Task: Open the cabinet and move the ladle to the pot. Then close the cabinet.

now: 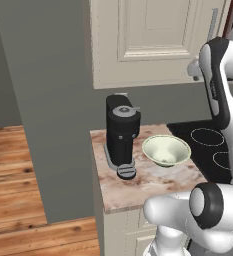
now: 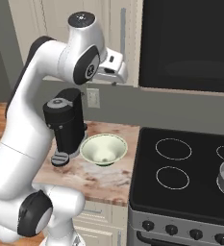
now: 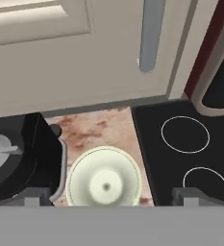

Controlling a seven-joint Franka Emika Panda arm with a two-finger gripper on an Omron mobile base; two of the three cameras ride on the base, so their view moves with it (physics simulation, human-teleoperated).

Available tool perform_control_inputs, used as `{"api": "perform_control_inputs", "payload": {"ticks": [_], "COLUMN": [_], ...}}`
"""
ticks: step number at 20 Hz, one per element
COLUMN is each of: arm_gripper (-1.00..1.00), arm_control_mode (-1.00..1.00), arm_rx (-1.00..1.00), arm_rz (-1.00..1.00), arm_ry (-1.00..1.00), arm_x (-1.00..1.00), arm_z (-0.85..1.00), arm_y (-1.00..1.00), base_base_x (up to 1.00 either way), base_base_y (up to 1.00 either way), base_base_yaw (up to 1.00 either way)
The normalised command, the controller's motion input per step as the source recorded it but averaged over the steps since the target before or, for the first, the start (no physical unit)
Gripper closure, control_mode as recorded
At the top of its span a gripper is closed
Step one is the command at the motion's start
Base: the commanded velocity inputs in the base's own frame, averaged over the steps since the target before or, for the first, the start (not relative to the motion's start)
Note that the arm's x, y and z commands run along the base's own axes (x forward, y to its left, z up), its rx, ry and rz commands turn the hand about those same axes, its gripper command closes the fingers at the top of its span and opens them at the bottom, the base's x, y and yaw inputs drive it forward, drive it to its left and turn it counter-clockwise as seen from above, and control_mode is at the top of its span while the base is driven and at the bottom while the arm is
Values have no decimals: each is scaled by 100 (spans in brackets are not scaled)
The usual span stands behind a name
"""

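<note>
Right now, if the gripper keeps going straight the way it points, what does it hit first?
Likely the pale green bowl on the counter: it sits midway between the open gripper fingertips. Depth is unclear; the cabinet handle lies higher, off that line.

The cabinet door is shut (grey handle at its right); below it sit a pale bowl, black coffee machine and stovetop.

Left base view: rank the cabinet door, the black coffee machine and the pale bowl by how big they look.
1. Cabinet door, largest, and cut off at the top edge.
2. Coffee machine.
3. Bowl, smallest; it stands beside the machine at about the same depth on the counter, so that ranking seems fair.
</note>
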Motion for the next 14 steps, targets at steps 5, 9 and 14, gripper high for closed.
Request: {"api": "perform_control_inputs", "payload": {"ticks": [5,9,14], "arm_gripper": [-100,-100,-100], "arm_control_mode": [-100,-100,-100], "arm_rx": [2,2,1], "arm_rz": [-6,-6,-6], "arm_ry": [-25,-9,-5], "arm_x": [13,22,31], "arm_z": [19,25,29], "arm_y": [-9,0,-1], "base_base_x": [0,0,0], "base_base_y": [0,0,0], "base_base_yaw": [0,0,0]}}
